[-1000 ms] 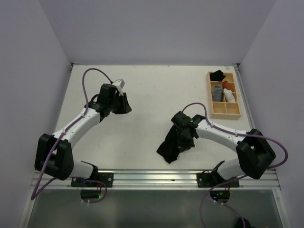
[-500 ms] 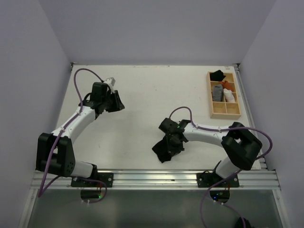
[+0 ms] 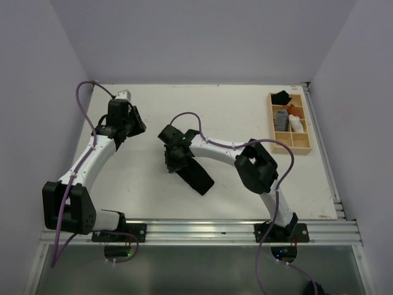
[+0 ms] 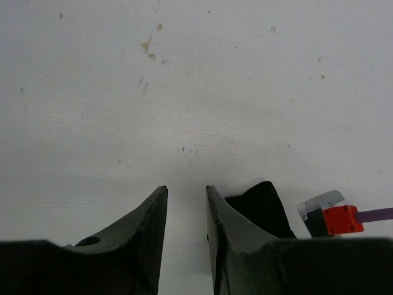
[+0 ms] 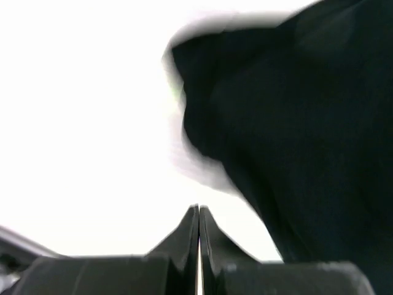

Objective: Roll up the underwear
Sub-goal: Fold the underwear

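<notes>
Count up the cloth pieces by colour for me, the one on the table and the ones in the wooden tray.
Black: 2, the underwear on the table and a piece at the tray's far end
Grey striped: 1, a striped roll
White: 1, a white roll
Orange: 1, a scrap, too small to tell more
Total: 5

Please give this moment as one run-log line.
left tool: open, empty | right tool: shut, at underwear, grip unclear | underwear: not rolled
</notes>
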Robot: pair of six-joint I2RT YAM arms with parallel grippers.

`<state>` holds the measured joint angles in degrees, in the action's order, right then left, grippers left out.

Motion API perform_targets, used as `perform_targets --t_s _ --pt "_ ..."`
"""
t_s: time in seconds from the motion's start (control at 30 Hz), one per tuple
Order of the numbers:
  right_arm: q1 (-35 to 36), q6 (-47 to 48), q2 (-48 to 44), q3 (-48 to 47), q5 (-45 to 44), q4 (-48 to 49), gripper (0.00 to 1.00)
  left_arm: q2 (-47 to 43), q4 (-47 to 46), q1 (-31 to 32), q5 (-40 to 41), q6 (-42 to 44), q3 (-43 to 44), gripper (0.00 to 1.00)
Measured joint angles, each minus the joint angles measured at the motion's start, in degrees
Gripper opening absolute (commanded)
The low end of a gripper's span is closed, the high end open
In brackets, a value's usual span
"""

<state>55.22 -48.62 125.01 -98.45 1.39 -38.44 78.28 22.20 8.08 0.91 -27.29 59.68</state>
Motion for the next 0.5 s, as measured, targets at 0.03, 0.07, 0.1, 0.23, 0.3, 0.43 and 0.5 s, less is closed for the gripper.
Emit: perform_targets --t_s 0.03,0.07,0.1,0.23,0.3,0.43,0.5 --pt "-0.22 0.09 -0.26 -0.63 0.83 -0.15 0.0 -0.59 0.0 -0.11 0.0 -0.15 -0.11 0.34" --pt "-0.5 0.17 -1.05 -0.44 1.4 -0.35 0.0 -1.25 -0.28 -0.11 -0.07 -0.22 -0.46 0.34" --pt "-0.96 0.26 -2.38 0.57 2.25 -0.39 0.0 -2.03 -0.76 -0.09 -0.48 -0.31 -1.2 0.33" --pt "-5.95 1.75 -11.32 9.9 4.92 -1.33 0.0 -5.09 -1.57 -0.09 -3.39 -1.22 -6.16 0.3" --pt "-9.94 2.86 -15.96 14.58 5.7 -2.14 0.0 -6.47 -2.01 -0.07 -5.6 -1.66 -9.88 0.27" --pt "-18.01 6.16 -21.27 19.87 4.98 -3.58 0.0 -7.41 -1.77 0.22 -9.4 -1.84 -16.15 0.17" --pt "-18.86 7.69 -21.49 21.44 4.37 -3.52 0.0 -7.39 -1.9 0.87 -10.67 -1.9 -18.69 0.17"
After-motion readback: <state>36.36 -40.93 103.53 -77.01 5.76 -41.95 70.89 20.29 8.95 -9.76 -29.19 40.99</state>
